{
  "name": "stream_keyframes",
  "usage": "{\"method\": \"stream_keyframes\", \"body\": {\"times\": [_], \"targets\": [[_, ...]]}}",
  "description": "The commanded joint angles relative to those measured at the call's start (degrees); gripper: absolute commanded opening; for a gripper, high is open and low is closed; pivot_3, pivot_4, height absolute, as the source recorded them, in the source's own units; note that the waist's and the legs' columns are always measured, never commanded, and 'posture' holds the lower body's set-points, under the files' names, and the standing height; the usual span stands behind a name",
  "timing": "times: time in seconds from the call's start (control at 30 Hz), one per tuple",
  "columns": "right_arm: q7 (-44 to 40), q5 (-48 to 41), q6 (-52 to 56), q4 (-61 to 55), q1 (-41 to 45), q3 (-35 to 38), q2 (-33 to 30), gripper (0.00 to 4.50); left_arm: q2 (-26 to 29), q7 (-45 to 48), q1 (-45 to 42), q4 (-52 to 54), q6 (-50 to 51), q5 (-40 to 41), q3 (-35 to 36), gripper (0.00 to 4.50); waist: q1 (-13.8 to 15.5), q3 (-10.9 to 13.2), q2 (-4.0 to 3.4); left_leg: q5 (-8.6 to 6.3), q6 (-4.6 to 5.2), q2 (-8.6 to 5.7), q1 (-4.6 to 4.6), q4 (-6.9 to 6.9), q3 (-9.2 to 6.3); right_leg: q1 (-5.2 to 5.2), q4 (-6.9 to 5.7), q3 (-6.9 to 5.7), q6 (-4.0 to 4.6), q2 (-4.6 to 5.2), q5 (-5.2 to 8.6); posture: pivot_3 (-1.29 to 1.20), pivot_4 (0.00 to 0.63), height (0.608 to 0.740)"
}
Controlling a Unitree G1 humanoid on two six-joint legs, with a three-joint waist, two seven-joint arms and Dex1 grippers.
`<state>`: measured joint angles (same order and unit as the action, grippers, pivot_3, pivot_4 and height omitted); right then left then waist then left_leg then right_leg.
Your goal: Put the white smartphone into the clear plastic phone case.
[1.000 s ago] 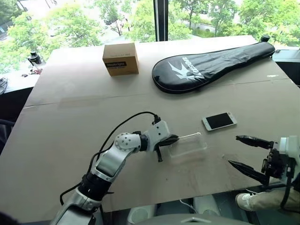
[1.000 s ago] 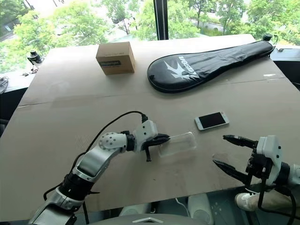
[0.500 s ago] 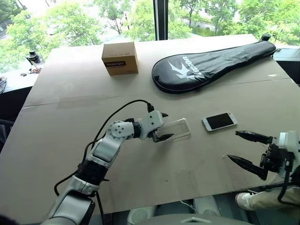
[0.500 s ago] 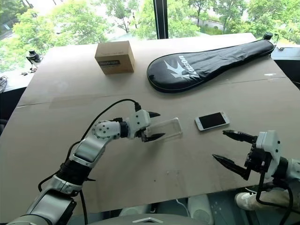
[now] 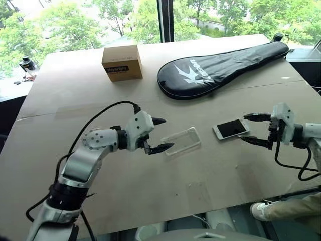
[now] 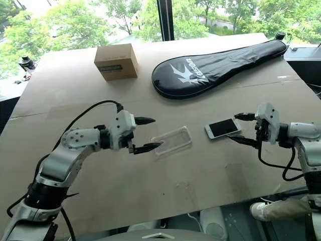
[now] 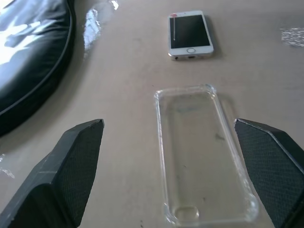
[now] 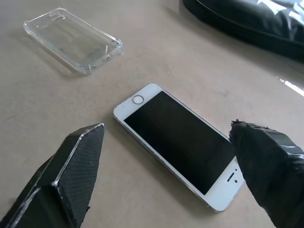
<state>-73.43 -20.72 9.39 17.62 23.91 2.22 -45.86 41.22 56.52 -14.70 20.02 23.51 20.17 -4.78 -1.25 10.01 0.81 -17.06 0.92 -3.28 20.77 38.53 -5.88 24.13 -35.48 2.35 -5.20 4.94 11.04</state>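
Observation:
The clear plastic phone case (image 5: 181, 141) lies flat on the brown table, open side up, free of any grip. My left gripper (image 5: 168, 133) hangs open just left of it, one finger on each side of the case's near end in the left wrist view (image 7: 202, 152). The white smartphone (image 5: 230, 128) lies screen up a short way right of the case. My right gripper (image 5: 242, 127) stands open at the phone's right end, its fingers (image 8: 76, 166) straddling the phone (image 8: 178, 142) without touching it.
A black racket cover (image 5: 220, 63) lies across the far right of the table. A small cardboard box (image 5: 121, 63) stands at the far left-centre. The table's front edge (image 5: 200, 213) runs close below the arms.
The left gripper has opened, let go of the case and drawn back to the left and up; the case now lies on the table. The right gripper has moved forward to the phone.

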Motion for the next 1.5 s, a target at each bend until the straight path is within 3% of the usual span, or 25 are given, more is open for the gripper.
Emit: {"method": "stream_keyframes", "body": {"times": [0.03, 0.2, 0.33, 0.47, 0.73, 0.97, 1.27, 1.37, 1.43, 1.5], "targets": [[-6.2, 1.6, 0.6, 14.1, 10.4, -2.8, 2.2, 4.50, 2.4, -2.0, 2.1, 9.8, 6.2, 4.4, 4.4, 4.47, 0.2, 0.1, -0.03, 0.00, 0.00, 0.00, -0.01, -0.01, 0.00, 0.01, -0.01, 0.00, 0.00, 0.00, 0.00, 0.00, 0.150, 0.740], [-8.4, 5.1, 1.1, 32.0, 21.0, -4.7, 6.5, 4.50, 2.1, -5.7, 4.6, 15.7, 10.6, 6.4, 5.5, 4.47, 0.4, 0.1, -0.02, 0.01, -0.03, -0.01, 0.02, -0.03, -0.14, 0.00, -0.02, -0.10, 0.03, -0.01, 0.00, 0.00, 0.150, 0.740], [-13.9, 12.3, -3.9, 40.7, 21.9, -9.6, 4.6, 4.50, 2.3, -7.2, 6.0, 19.9, 13.9, 9.7, 6.8, 4.47, 0.5, 0.1, -0.05, 0.01, -0.04, -0.05, 0.08, -0.07, -0.11, 0.04, 0.05, -0.08, 0.03, 0.02, 0.00, 0.00, 0.150, 0.740], [-18.1, 13.2, -2.8, 43.1, 21.7, -10.1, 2.7, 4.50, 3.4, -7.1, 6.9, 22.0, 15.4, 12.6, 8.2, 4.47, 0.7, 0.0, -0.03, 0.02, -0.05, -0.06, 0.05, -0.09, -0.15, 0.00, 0.07, -0.12, 0.03, 0.04, 0.00, 0.00, 0.150, 0.740], [-17.3, 9.9, -7.4, 28.8, 10.3, -8.8, 0.5, 4.50, 3.7, -5.7, 4.4, 19.6, 15.5, 14.7, 6.1, 4.47, 2.0, -0.1, 0.01, 0.02, -0.06, -0.16, -0.03, -0.05, -0.21, -0.25, 0.09, -0.40, 0.04, 0.07, 0.00, 0.00, 0.150, 0.740], [-1.9, 9.4, -9.9, 9.5, -5.6, -4.0, 3.9, 4.50, 3.5, -4.8, 2.8, 17.3, 14.4, 13.6, 4.7, 4.47, 1.9, -0.1, 0.00, 0.03, -0.09, -0.10, -0.04, -0.10, -0.43, -0.24, 0.09, -0.50, 0.06, 0.03, 0.02, 0.00, 0.150, 0.740], [9.8, 11.3, -6.2, 9.0, -7.5, -3.0, 6.7, 4.50, 3.2, -5.0, 1.8, 15.8, 12.5, 12.2, 3.4, 4.47, 0.3, -0.4, 0.33, 0.01, -0.05, -0.13, -0.48, -0.09, -0.28, -0.55, 0.00, -0.24, 0.06, 0.00, 0.01, 0.00, 0.150, 0.740], [9.9, 11.6, -6.4, 10.5, -7.5, -3.6, 6.5, 3.81, 3.3, -5.7, 2.0, 15.3, 11.8, 10.8, 2.9, 4.50, 0.4, -0.4, 0.36, -0.06, 0.07, -0.11, -0.70, -0.09, -0.18, -0.74, -0.03, -0.14, 0.05, -0.01, 0.01, 0.00, 0.150, 0.740], [10.0, 11.7, -6.9, 11.3, -7.6, -3.7, 6.3, 3.09, 3.1, -6.0, 1.9, 14.8, 11.4, 10.1, 2.7, 4.50, 0.4, -0.4, 0.40, -0.13, 0.19, -0.11, -0.94, -0.10, -0.16, -0.97, -0.03, -0.12, 0.06, -0.01, 0.02, 0.00, 0.150, 0.740], [10.0, 11.8, -7.1, 11.8, -7.3, -3.8, 6.0, 2.93, 2.8, -6.0, 1.7, 13.9, 10.8, 9.6, 2.6, 4.50, 0.5, -0.5, 0.51, -0.14, 0.20, -0.10, -1.04, -0.09, -0.18, -1.08, -0.02, -0.13, 0.06, -0.02, 0.04, 0.00, 0.150, 0.740]]}}
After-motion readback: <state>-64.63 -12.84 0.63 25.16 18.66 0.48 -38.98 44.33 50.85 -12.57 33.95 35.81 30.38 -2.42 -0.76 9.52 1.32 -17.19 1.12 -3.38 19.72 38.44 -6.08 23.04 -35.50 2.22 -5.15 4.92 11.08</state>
